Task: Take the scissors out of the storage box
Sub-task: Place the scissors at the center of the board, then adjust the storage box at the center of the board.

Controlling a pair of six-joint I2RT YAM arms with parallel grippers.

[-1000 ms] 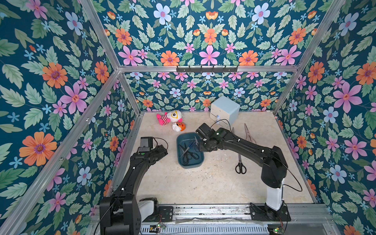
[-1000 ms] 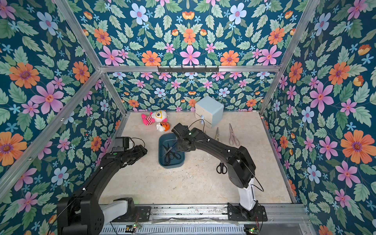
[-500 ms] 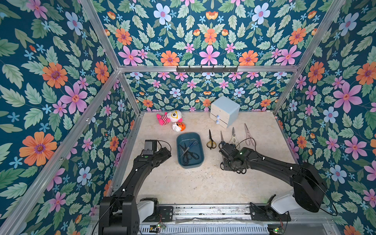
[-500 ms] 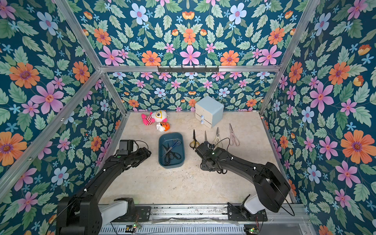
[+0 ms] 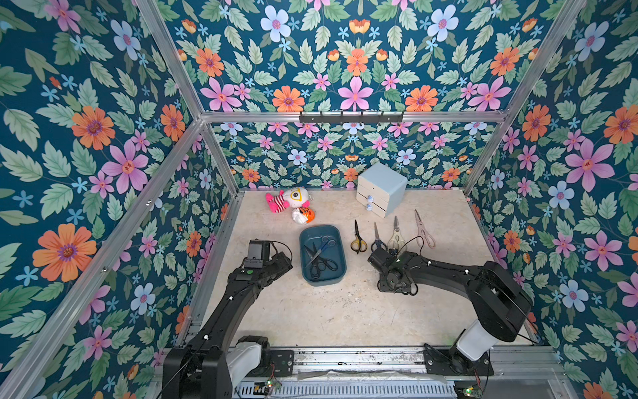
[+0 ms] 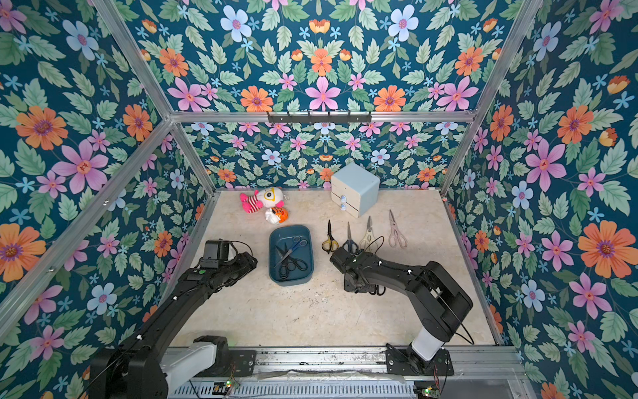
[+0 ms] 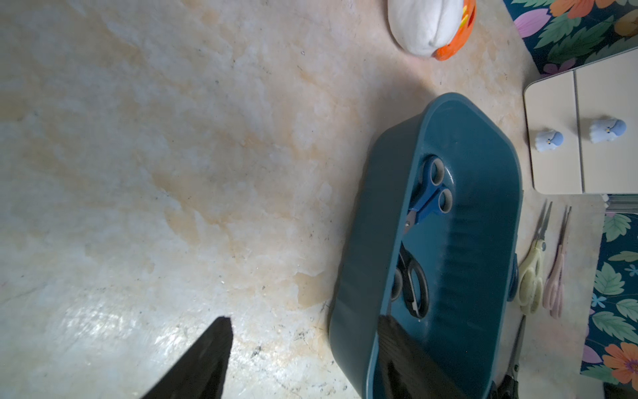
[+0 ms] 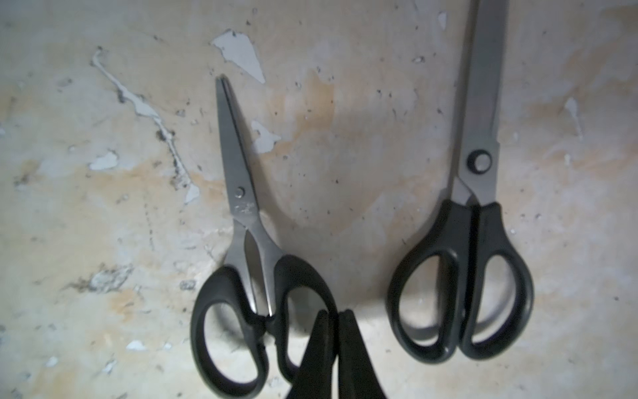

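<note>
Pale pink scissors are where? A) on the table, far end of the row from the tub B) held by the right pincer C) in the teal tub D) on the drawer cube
A: the pale pink scissors lie on the table past the cream scissors, well clear of the storage box.

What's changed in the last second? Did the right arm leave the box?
Yes. The right tool, shut, swung from over the storage box out to the table beside it, above two black scissors. Left tool edged nearer the box, open. The box itself stayed put.
</note>
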